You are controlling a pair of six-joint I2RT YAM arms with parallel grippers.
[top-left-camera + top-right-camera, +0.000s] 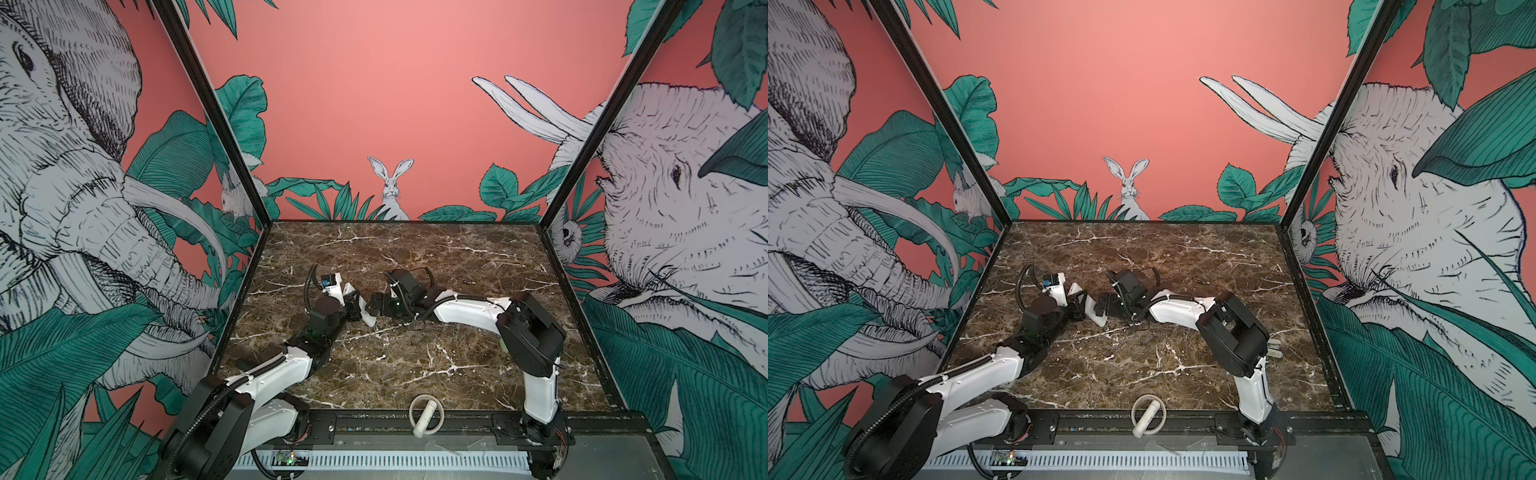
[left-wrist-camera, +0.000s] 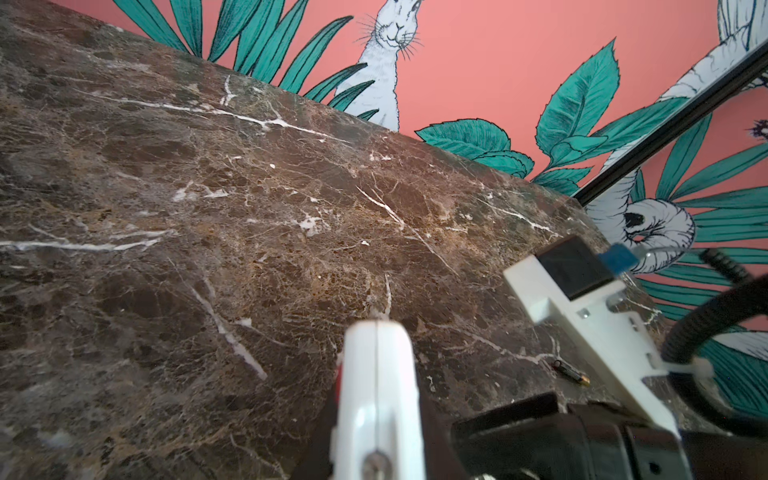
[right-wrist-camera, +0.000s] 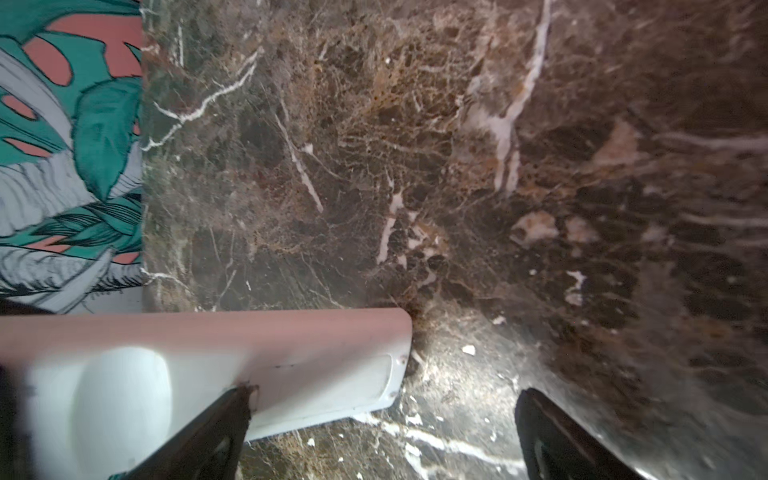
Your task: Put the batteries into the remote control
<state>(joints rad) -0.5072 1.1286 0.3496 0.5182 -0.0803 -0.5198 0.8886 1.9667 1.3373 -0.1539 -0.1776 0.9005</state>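
At the near edge, a white cylinder (image 1: pixel 424 417) lies across a pale ring (image 1: pixel 410 411). Past it the dark marble surface (image 1: pixel 415 365) is mostly bare, with an arm reaching in from each side to meet near the middle. Beside the right arm's elbow a small pale bit (image 1: pixel 1274 348) peeks out in a top view; I cannot tell what it is. In the middle, the left fingers (image 1: pixel 353 308) are clenched on the remote (image 1: pixel 362 311), a slim white bar held tilted, its upper end by the left wrist and its lower end slanting toward me. I cannot tell whether that lower end touches the surface. The left wrist view shows it edge-on, with a seam down it and a bit of red at one side. The right fingers (image 3: pixel 199 440) are spread wide and grip nothing. One sits against the remote's plain white end, which reaches into the gap between them. Farther back and to the right, well apart from the remote, one battery (image 1: pixel 468 282) lies alone on the surface. Behind it all, a painted rabbit (image 1: pixel 390 187) looks out from the pink back wall.
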